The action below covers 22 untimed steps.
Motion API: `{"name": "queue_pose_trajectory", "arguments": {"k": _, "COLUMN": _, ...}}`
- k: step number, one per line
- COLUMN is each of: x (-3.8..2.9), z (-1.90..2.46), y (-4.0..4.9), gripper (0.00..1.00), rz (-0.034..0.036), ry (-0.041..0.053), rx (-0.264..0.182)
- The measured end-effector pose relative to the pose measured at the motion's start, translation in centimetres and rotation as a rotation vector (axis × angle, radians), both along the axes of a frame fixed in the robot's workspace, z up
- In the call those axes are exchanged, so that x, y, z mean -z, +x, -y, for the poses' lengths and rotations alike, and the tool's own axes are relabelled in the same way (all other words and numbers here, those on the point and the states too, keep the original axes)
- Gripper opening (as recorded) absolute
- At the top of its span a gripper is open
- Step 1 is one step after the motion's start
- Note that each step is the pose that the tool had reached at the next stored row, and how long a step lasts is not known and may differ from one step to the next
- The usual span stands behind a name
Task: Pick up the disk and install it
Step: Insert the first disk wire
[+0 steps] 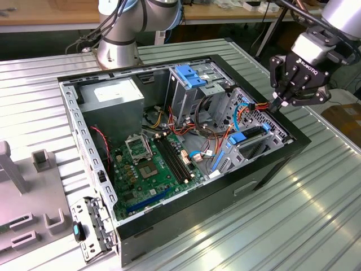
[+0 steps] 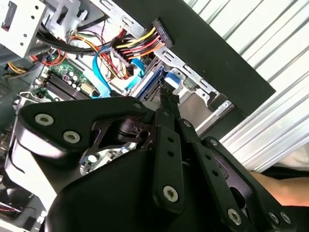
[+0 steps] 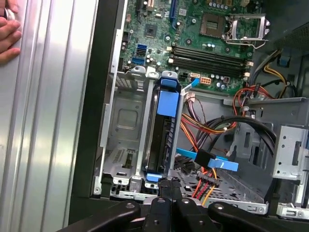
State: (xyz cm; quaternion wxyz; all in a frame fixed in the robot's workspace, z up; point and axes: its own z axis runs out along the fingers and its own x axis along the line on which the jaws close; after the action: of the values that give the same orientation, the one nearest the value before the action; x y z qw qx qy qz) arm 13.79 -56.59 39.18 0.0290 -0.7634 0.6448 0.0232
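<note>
My fingers (image 3: 166, 188) are pinched together with nothing visible between them, tips right at one blue end of the flat grey metal hard disk (image 3: 163, 137) in its bright blue plastic carrier. The disk stands on edge in the grey metal drive bay (image 3: 123, 125) at a corner of the open black computer case (image 1: 271, 169), just inside the case wall, with the green motherboard (image 3: 193, 29) beyond it. The case sits on the ribbed metal worktop (image 1: 316, 214).

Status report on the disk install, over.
Pincer shut, tips by disk. Disk on edge in bay. Cables beside it, not across.
</note>
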Motion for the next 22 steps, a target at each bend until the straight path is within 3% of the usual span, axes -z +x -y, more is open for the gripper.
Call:
{"name": "queue_pose_trajectory", "arguments": {"k": 5, "x": 0.14, "z": -0.06, "y": 0.44, "gripper": 0.18, "rz": 0.0000, "ry": 0.0001, "rx": -0.065}}
{"name": "queue_pose_trajectory", "arguments": {"k": 9, "x": 0.36, "z": -0.18, "y": 0.75, "gripper": 0.33, "rz": 0.0000, "ry": 0.0001, "rx": -0.107}}
{"name": "queue_pose_trajectory", "arguments": {"k": 10, "x": 0.55, "z": -0.19, "y": 0.77, "gripper": 0.33, "rz": 0.0001, "ry": 0.0000, "rx": -0.150}}
{"name": "queue_pose_trajectory", "arguments": {"k": 13, "x": 0.69, "z": -0.19, "y": 0.79, "gripper": 0.33, "rz": 0.0004, "ry": -0.0003, "rx": -0.222}}
{"name": "queue_pose_trajectory", "arguments": {"k": 15, "x": 0.73, "z": -0.20, "y": 0.91, "gripper": 0.33, "rz": 0.0022, "ry": -0.0001, "rx": -0.239}}
{"name": "queue_pose_trajectory", "arguments": {"k": 19, "x": 0.95, "z": -1.30, "y": 2.33, "gripper": 0.33, "rz": 0.0037, "ry": -0.0002, "rx": -0.241}}
{"name": "queue_pose_trajectory", "arguments": {"k": 22, "x": 1.23, "z": -2.97, "y": 2.99, "gripper": 0.33, "rz": 0.0036, "ry": -0.0009, "rx": -0.241}}
